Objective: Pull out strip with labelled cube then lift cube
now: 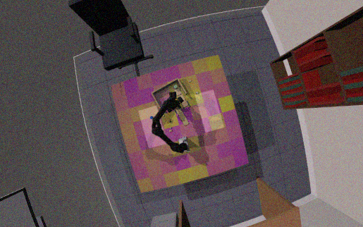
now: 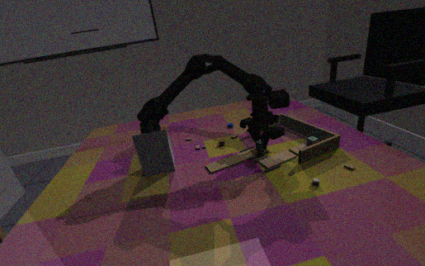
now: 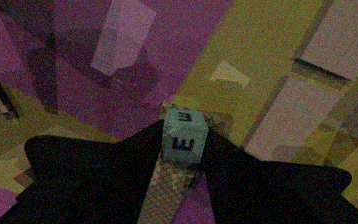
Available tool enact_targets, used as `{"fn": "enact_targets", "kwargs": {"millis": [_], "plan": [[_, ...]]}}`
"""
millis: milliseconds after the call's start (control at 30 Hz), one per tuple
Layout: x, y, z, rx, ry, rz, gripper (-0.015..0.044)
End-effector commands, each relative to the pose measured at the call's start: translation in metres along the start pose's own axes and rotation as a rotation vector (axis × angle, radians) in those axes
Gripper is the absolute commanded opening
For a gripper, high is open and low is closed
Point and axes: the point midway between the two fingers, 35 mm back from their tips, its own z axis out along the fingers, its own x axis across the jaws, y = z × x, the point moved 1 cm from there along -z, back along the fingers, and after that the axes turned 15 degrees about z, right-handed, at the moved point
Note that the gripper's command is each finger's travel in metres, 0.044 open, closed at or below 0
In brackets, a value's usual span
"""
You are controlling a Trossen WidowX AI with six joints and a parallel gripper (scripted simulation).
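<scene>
The patterned strip lies in one piece outside the box, with its far end under the gripper. The teal cube marked E is at that far end. My gripper points down there and is shut on the cube, one finger against each side. I cannot tell whether the cube still touches the strip. Beside it, a paler strip lies in two pieces with a gap between them, a near piece and a far piece.
A second teal cube is inside the low-walled box, beyond the paler strip. A small white block and a flat block lie in front of the box. A blue object and several small bits lie on the arm's other side.
</scene>
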Motion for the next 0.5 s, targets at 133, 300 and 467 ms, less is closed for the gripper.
{"fn": "enact_targets", "kwargs": {"millis": [133,300,467], "plan": [[0.001,-0.008,-0.008,0.0,-0.001,0.001,0.0],[0.004,-0.026,-0.022,0.002,0.0,0.004,0.0],[0.007,-0.046,-0.035,0.004,0.001,0.008,0.0]]}}
